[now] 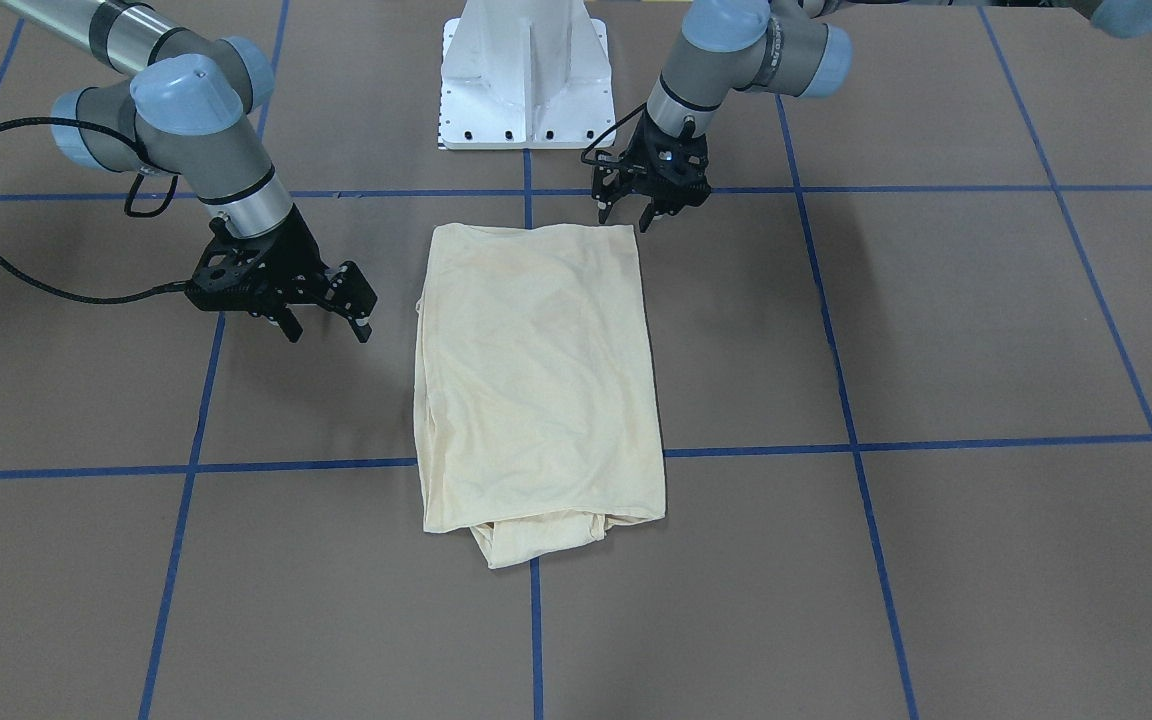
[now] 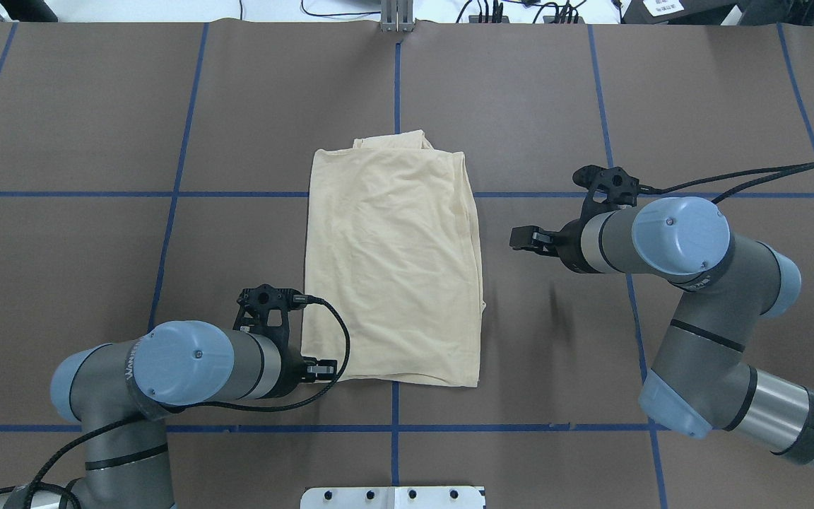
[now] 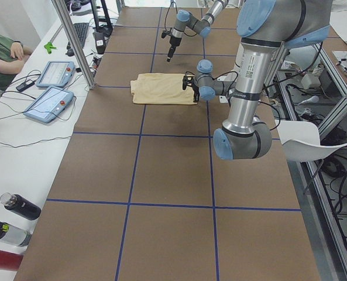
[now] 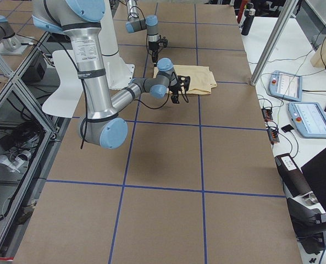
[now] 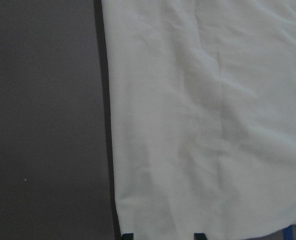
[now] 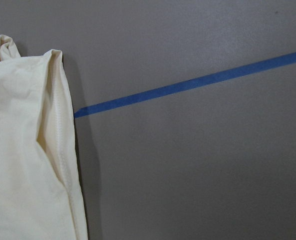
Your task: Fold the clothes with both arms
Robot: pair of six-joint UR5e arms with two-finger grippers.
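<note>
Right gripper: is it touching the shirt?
Apart. In the overhead view the right gripper sits off the shirt's side edge, with a strip of bare table between them. The front-facing view shows the same gap.

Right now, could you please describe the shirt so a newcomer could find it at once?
Take the brown table gridded with blue tape and look at its middle, straight out from the white pedestal base. Between the left end effector and the right end effector lies the T-shirt, folded into a rectangle. It is the only pale cream-yellow cloth there.
</note>
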